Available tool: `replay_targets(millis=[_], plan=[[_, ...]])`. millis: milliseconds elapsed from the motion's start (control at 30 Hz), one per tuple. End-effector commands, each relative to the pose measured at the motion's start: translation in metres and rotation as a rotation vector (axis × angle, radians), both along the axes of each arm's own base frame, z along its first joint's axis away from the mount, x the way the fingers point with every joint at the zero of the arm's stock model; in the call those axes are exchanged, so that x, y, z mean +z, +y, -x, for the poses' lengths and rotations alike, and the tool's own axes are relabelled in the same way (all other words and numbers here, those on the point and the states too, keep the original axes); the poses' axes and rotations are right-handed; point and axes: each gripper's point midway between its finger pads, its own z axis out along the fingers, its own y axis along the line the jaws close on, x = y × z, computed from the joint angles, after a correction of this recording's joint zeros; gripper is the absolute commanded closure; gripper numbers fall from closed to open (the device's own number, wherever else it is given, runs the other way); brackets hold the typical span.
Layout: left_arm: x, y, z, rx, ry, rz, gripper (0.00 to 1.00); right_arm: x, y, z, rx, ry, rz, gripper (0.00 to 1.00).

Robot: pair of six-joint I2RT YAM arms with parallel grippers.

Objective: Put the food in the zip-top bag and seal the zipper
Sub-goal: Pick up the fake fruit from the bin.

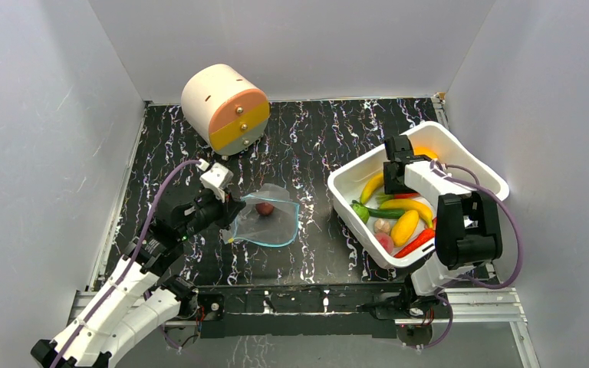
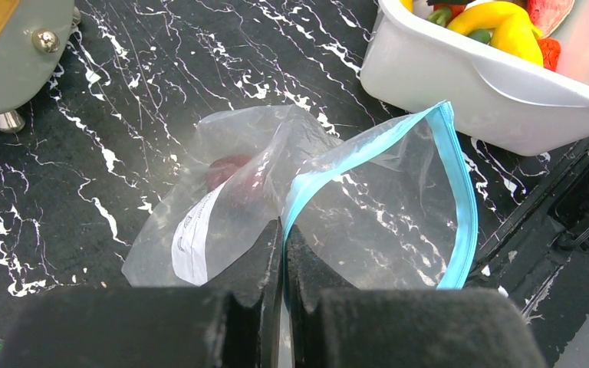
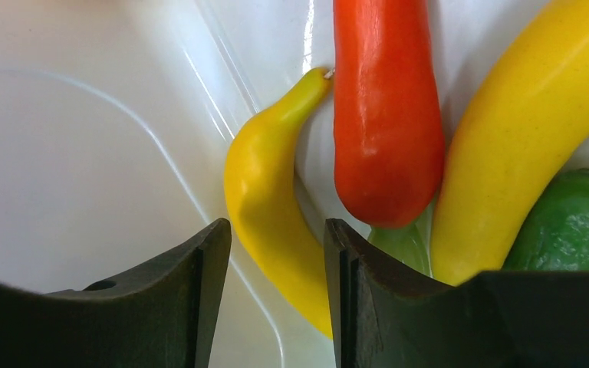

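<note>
Right gripper [image 3: 278,226] fingers fill the bottom of its wrist view, spread either side of a small yellow banana [image 3: 264,176] inside the white tub [image 1: 460,149]. A gap shows at one finger, so I judge it not yet clamped. Left gripper [image 2: 284,230] is pressed together, pinching the zip-top bag [image 2: 238,199] at its mouth edge.

Handling:
- Bag lies on the bench [image 1: 314,146] left of the tub, near but not touching. The zipper [image 2: 460,192] is parted into an open loop, with one dark red piece [image 2: 226,169] inside. The film is thin and floppy and likely sags shut unless held by the stiffer teal strip.
- Food looks hard, light and glossy, probably slippery. Take the banana across its thick middle.

Obstacles:
- The tub wall beside the banana may block a finger.
- Cream drum [image 1: 222,107] stands far left of the tub, toward the back.
- In the tub, the larger banana [image 3: 521,130] and red chili [image 3: 387,115] crowd the pick, and the chili touches its tip. The green cucumber [image 3: 575,222] lies beyond.
</note>
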Motion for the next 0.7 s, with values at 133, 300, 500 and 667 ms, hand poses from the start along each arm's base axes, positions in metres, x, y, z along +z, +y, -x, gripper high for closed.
replay_targets(millis=[133, 300, 500, 667], plan=[[0.005, -0.001, 0.001, -0.012, -0.022, 0.012, 1.00, 0.005, -0.018, -0.028, -0.074, -0.073, -0.024, 0.52], [0.003, -0.002, 0.000, -0.019, -0.011, 0.004, 1.00, -0.007, -0.025, -0.036, -0.044, -0.065, -0.024, 0.50], [0.003, -0.001, -0.001, -0.007, -0.016, 0.001, 1.00, -0.030, -0.030, -0.042, 0.016, 0.004, -0.040, 0.49], [0.001, 0.000, -0.002, -0.002, -0.010, -0.005, 1.00, -0.025, -0.043, -0.037, 0.013, 0.008, 0.024, 0.69]])
